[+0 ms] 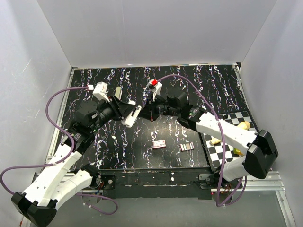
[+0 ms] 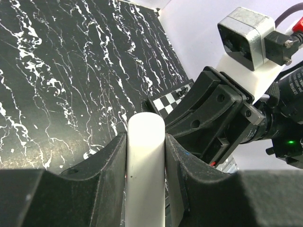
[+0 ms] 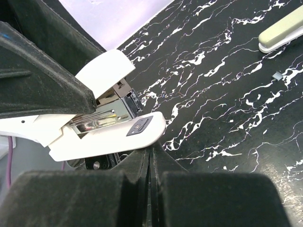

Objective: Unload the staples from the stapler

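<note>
The left gripper (image 2: 146, 142) is half closed around the long white plastic stapler (image 3: 104, 137). Its open mouth (shiny metal rail (image 3: 97, 120) showing) sits just in front of the right gripper (image 3: 149, 158), which is pinched shut and empty. I think it should push slowly while the left holds steady.

The white stapler (image 1: 131, 117) is up in the air, tilted, over the middle of the black table (image 1: 142, 156). Its top is lifted open, so the shiny metal part (image 3: 97, 120) inside shows.

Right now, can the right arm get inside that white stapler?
Probably yes: the left gripper holds the stapler with its top swung open, baring the metal track, and the shut right gripper sits right beside it, though the stapler's white base is between it and the track.
</note>
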`<state>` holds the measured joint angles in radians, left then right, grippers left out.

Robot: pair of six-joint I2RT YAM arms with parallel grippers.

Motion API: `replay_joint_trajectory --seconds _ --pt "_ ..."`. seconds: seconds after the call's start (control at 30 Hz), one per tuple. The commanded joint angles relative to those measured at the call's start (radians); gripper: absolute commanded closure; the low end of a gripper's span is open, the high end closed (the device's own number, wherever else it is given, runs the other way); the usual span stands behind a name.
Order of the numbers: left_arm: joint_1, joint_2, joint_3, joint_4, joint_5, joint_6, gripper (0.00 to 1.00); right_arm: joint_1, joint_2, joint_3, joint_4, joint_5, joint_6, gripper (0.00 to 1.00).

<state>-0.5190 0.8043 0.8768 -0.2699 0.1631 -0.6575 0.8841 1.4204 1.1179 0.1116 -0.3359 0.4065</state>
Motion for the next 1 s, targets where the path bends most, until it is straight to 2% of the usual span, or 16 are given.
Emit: replay_joint_trajectory --seconds 0.0,0.17,0.3,0.57,0.97 --pt "0.002 -0.021 0.005 0.000 0.150 0.009 1.00 0.004 -0.051 0.080 -0.015 -0.012 -0.110 0.99" --pt "0.002 -0.002 -0.009 0.020 0.277 0.033 1.00 0.004 -0.087 0.088 -0.024 -0.096 -0.167 0.99" --pt "0.002 -0.001 -0.079 0.136 0.423 0.038 1.00 0.004 -0.121 0.085 -0.023 -0.172 -0.196 0.99" --pt "0.002 -0.002 -0.142 0.296 0.582 0.032 1.00 0.004 -0.204 0.065 0.039 -0.258 -0.215 0.99" --pt "0.002 0.064 -0.142 0.383 0.822 0.056 1.00 0.004 -0.153 0.193 0.037 -0.439 -0.236 0.99"
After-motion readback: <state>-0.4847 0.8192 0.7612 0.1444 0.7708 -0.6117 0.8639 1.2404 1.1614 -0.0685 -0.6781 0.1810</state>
